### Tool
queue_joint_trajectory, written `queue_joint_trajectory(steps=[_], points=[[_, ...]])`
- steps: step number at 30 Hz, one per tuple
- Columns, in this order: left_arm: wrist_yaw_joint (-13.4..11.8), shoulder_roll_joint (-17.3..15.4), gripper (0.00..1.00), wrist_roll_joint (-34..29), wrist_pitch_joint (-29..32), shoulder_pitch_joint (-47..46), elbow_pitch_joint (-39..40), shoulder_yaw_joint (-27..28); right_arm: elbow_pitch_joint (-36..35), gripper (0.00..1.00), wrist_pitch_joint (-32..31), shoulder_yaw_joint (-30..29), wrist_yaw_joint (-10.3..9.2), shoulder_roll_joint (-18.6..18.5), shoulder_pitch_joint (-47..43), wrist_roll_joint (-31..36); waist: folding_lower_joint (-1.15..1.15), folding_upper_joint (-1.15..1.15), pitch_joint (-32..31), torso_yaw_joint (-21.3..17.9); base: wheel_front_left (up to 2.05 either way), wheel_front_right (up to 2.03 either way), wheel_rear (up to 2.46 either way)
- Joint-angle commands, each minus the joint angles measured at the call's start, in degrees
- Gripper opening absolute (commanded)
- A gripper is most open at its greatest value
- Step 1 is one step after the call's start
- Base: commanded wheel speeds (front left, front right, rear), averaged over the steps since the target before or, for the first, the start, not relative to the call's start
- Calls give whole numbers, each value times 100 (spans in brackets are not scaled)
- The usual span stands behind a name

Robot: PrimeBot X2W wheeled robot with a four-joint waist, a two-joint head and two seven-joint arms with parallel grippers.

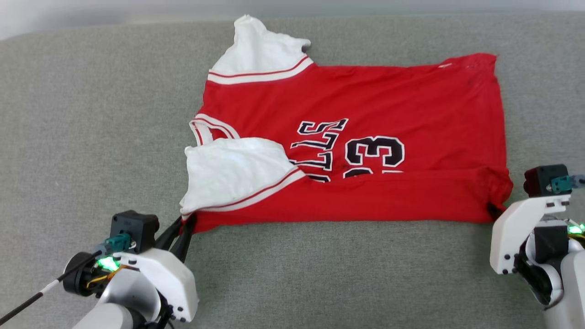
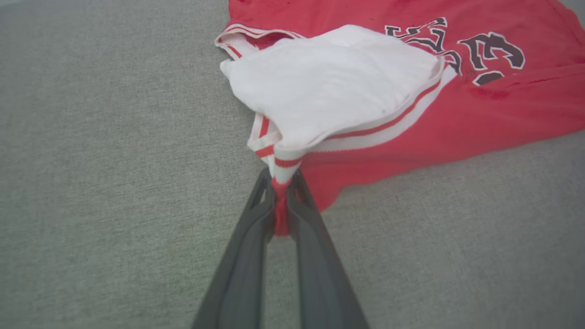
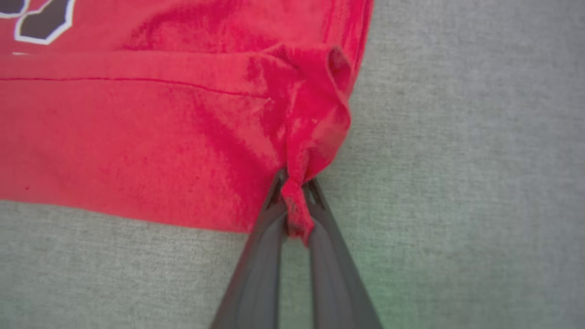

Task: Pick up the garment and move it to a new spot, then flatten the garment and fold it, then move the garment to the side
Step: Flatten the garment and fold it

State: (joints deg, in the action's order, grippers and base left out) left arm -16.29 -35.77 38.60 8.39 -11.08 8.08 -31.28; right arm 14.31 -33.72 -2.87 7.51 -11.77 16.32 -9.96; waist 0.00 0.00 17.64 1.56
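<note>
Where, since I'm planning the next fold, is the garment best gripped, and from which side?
At the two corners of its near folded edge, coming low from the robot's side. The garment lies flat with that edge facing the robot, and both corners bunch into thin tabs. The left tool is shut on the striped sleeve corner, the right tool on the hem corner.

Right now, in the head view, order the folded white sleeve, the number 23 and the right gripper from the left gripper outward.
1. Folded white sleeve, its trim pinched by the left gripper.
2. Number 23, mid-shirt, rightward.
3. Right gripper, at the opposite corner.
</note>
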Motion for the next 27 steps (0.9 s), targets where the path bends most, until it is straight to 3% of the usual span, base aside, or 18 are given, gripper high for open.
queue_joint_trajectory(steps=[1, 8, 17, 27], points=[[26, -62, 0, 29, 20, 87, -63, -13, 134, 0, -34, -7, -4, -74, -280, 18, 0, 0, -158, -69, 0, 0, 0], [82, -303, 0, 81, 122, 487, -227, -108, -456, 0, -108, -171, -6, -341, -526, -84, 0, 0, -634, -226, 0, 0, 0], [-41, -637, 0, 317, 241, 1496, 83, -260, -1404, 0, -746, -304, -8, -580, -1519, -337, 0, 0, -1007, -404, 0, 0, 0], [-2, -424, 0, 328, 206, 1804, -83, -555, -1448, 0, -855, -303, -6, -375, -2084, -405, 0, 0, -1079, -429, 0, 0, 0]])
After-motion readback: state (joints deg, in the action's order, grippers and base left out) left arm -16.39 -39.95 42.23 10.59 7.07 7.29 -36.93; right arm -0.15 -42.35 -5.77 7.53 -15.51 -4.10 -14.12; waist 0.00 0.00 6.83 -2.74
